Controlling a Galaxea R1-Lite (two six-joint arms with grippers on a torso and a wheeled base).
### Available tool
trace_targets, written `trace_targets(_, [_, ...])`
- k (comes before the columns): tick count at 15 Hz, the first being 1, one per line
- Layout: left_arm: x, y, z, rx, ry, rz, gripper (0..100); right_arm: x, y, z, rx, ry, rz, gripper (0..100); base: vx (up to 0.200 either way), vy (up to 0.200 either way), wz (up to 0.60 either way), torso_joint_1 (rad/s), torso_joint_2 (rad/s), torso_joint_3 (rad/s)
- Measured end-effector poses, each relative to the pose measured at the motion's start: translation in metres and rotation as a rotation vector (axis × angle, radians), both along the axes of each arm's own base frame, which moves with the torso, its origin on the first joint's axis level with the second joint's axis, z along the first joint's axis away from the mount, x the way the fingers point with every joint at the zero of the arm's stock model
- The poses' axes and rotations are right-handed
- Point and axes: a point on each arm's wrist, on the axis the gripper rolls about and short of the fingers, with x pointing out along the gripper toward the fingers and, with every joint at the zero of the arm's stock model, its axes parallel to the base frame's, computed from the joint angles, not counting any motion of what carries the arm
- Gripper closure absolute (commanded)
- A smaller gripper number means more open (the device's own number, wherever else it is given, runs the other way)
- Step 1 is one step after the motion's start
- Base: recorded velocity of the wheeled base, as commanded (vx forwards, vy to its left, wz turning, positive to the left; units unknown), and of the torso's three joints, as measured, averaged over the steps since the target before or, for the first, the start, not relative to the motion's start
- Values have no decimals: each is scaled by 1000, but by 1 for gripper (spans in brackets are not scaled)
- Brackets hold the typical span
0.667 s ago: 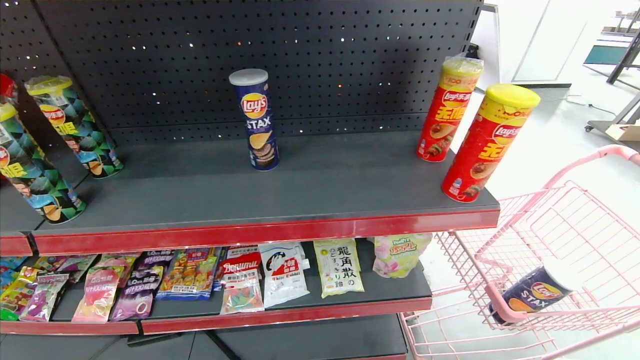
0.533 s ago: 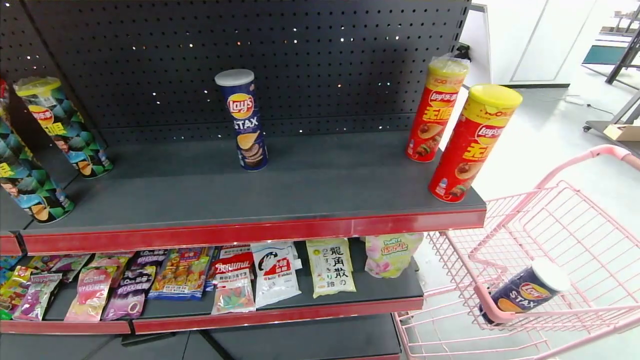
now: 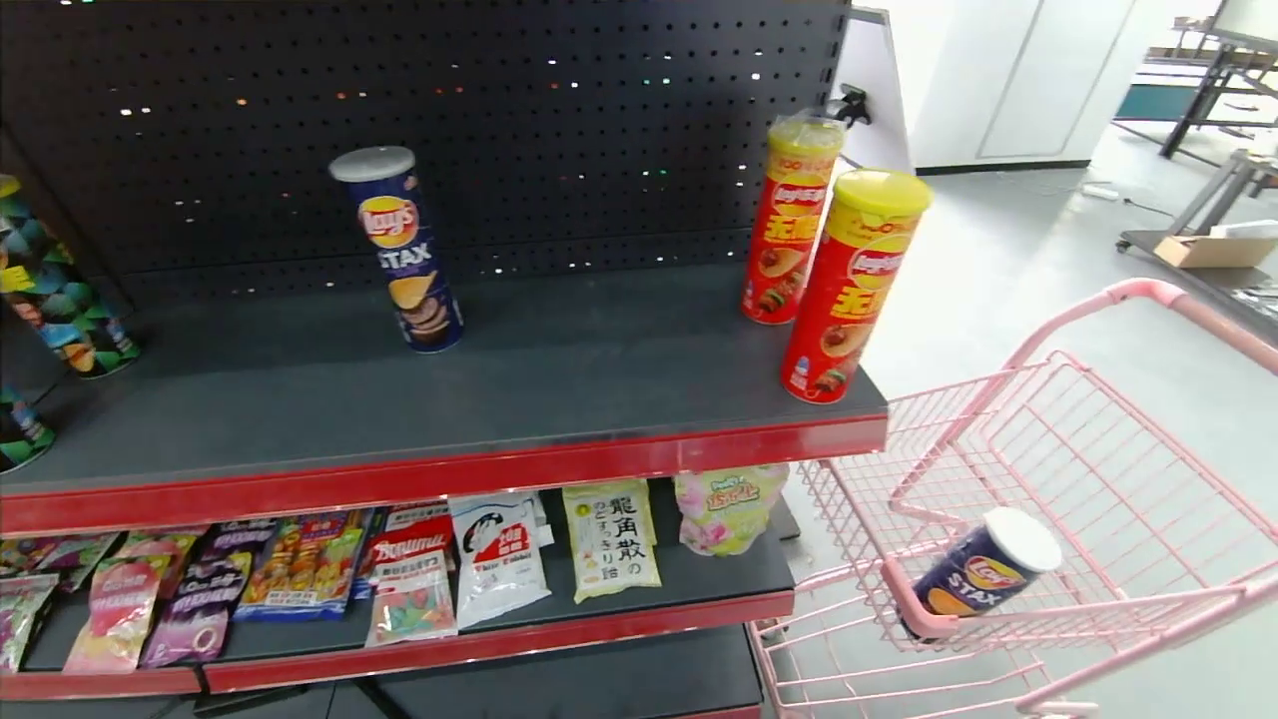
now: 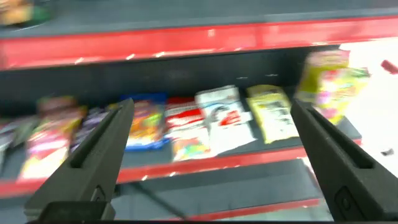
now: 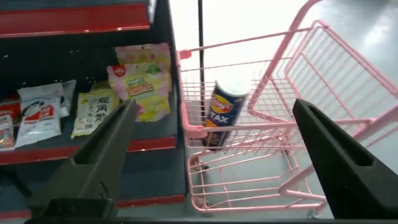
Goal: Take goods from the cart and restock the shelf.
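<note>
A dark blue chip can (image 3: 983,574) with a white lid stands in the pink cart (image 3: 1138,292), right of the shelf. The right wrist view shows the same can (image 5: 225,112) in the cart (image 5: 242,42), ahead of my right gripper (image 5: 214,155), which is open and holds nothing. A matching blue can (image 3: 397,250) stands upright on the grey upper shelf (image 3: 559,399). My left gripper (image 4: 211,155) is open and faces the lower shelf's snack bags (image 4: 217,121), apart from them.
Two red cans (image 3: 794,220) (image 3: 854,285) stand at the upper shelf's right end, and teal patterned cans (image 3: 55,280) at its left. Several snack bags (image 3: 494,559) lie on the lower shelf. A box (image 3: 1203,248) sits on a low trolley behind the cart.
The head camera has turned to the right, so shelf and cart sit further left in the picture. The cans themselves have not moved.
</note>
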Motion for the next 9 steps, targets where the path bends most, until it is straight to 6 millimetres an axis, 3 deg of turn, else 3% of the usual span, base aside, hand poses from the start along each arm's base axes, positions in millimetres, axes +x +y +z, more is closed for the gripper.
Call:
trace_targets(4, [0,0,0,0,0,1,0,0,0,0,0,1,0,0,0,0,-600,4,0,0])
trace_targets(9, [0,0,0,0,0,1,0,0,0,0,0,0,0,0,0,0,0,0,0,0])
